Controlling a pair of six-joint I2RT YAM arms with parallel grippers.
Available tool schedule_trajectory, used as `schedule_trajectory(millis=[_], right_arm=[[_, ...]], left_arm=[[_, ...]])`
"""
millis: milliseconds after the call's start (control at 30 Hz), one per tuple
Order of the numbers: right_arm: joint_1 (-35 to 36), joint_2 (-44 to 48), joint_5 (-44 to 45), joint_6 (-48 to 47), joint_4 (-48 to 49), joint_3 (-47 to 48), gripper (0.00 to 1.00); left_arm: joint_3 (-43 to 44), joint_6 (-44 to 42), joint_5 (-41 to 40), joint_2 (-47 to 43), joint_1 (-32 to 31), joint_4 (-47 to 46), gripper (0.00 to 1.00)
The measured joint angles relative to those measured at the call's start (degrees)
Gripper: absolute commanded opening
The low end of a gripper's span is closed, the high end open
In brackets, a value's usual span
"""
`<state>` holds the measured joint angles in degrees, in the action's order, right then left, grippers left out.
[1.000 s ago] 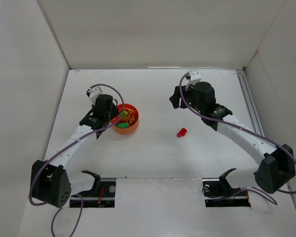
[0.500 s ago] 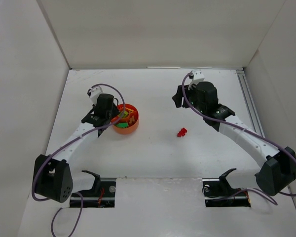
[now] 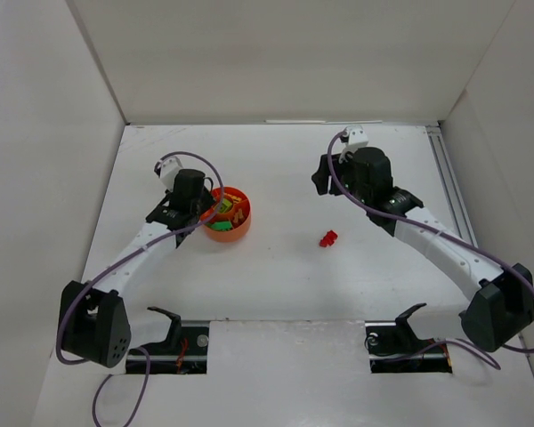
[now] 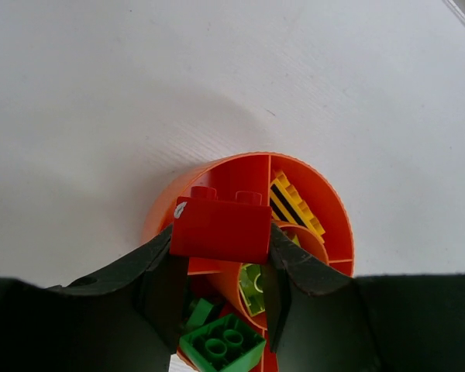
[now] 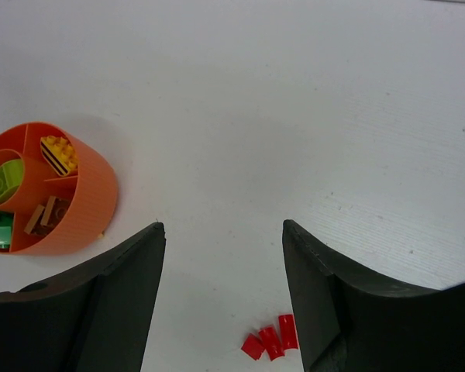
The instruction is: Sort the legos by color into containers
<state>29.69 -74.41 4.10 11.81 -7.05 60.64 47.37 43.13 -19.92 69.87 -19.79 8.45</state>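
Biggest thing first: the white table (image 3: 276, 285) is nearly bare, so the sort looks close to done. Over the last second both arms only nudge. The left arm (image 3: 133, 253) creeps a hair further back over the bowl's left side, and the right arm (image 3: 427, 236) swings its wrist slightly to the right. The orange bowl (image 3: 234, 233) and the loose red lego (image 3: 327, 238) haven't budged.

So my read is no drop has happened yet. The left side is just lining up its load over a compartment.

The left gripper (image 4: 221, 256) is clamped on a red brick (image 4: 219, 225), studs up, hanging right over the bowl's rim. The brick hides whatever sits in the section under it, so I can't tell which compartment it's aimed at. Other sections hold a yellow brick (image 4: 294, 205), a lime brick (image 4: 252, 283) in the middle cup and a green brick (image 4: 221, 345).

The right gripper (image 5: 223, 229) has its jaws apart with nothing between them. It's hovering over bare table, and that loose red lego lies on the near side of it, apart from the fingers, close to the right one in the wrist view. That's probably the next pickup.
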Motion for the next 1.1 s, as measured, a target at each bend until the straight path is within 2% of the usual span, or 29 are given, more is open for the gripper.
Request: schedule_trajectory(millis=[300,367,567,900,1100], right_arm=[[-0.02,-0.96,0.72,-0.02,-0.5,0.57,0.67],[0.0,-1.16,1.09,-0.02,-0.7,0.9,0.69],[-0.13,-1.22,1.66,-0.02,-1.16,1.55,0.69],[-0.48,-1.4,2.05,-0.02,-1.53,1.68,0.69],[-0.48,-1.81,2.14,-0.02,-1.57,1.68,0.69]], left_arm=[[0.02,-0.5,0.85,1.16,0.04,-1.2,0.16],[0.02,-0.68,0.85,1.44,0.04,-1.73,0.22],[0.33,-1.62,1.42,1.97,0.04,-2.25,0.26],[0.35,-2.03,2.45,2.01,0.02,-1.66,0.41],[0.35,-2.16,3.52,2.03,0.0,-0.46,0.41]])
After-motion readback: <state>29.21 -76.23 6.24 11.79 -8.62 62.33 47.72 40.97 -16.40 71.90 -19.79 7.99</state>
